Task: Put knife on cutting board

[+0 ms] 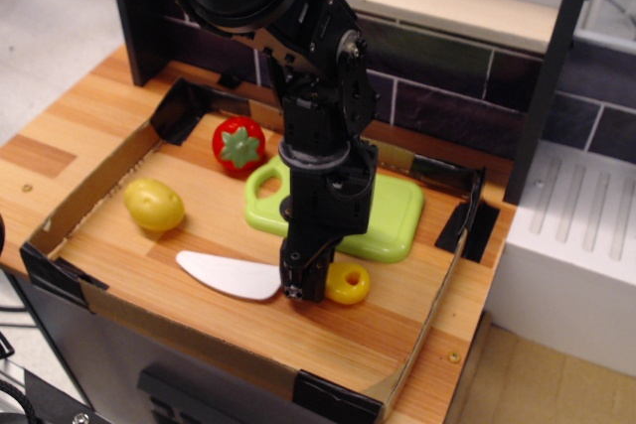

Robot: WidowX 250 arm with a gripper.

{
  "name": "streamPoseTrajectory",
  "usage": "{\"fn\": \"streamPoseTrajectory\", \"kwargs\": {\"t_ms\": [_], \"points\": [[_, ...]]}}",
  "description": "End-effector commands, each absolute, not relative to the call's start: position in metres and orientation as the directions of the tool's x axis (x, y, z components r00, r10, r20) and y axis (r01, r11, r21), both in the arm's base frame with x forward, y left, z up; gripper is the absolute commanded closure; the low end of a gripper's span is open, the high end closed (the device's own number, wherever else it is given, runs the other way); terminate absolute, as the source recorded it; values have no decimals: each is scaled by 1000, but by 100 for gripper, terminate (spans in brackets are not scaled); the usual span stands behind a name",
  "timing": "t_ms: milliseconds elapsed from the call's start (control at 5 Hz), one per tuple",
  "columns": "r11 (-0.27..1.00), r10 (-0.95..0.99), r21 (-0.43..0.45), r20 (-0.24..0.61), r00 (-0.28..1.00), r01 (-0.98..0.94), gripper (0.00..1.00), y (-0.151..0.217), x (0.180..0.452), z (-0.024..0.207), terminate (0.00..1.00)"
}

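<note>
The knife lies across the front of the tray, with its white blade (231, 275) pointing left and the round end of its yellow handle (348, 285) to the right. My gripper (303, 283) comes down from above and is shut on the knife where blade and handle meet, hiding that part. The blade tip looks slightly raised off the wood. The light green cutting board (393, 211) lies just behind the gripper, partly hidden by the arm; its loop handle (263, 186) shows at its left end.
A red strawberry-like toy (238, 143) sits at the back left and a yellow potato (154, 204) at the left. A low cardboard wall (99, 181) with black taped corners rings the wooden work area. A dark tiled wall stands behind.
</note>
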State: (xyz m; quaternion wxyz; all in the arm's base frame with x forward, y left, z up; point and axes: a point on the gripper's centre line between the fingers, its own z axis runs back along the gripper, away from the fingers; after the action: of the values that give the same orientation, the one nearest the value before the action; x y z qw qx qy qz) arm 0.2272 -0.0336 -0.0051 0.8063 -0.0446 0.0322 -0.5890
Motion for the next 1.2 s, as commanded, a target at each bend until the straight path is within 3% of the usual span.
{"fn": "streamPoseTrajectory", "kwargs": {"t_ms": [0, 400, 600, 1000], "points": [[319, -944, -118, 45, 326, 940, 100, -28, 212, 20, 0], [409, -900, -161, 89, 426, 898, 100, -43, 228, 46, 0], [445, -886, -101, 94, 454, 890, 100, -45, 239, 53, 0], [485, -867, -72, 91, 490, 872, 100, -35, 279, 51, 0]]}}
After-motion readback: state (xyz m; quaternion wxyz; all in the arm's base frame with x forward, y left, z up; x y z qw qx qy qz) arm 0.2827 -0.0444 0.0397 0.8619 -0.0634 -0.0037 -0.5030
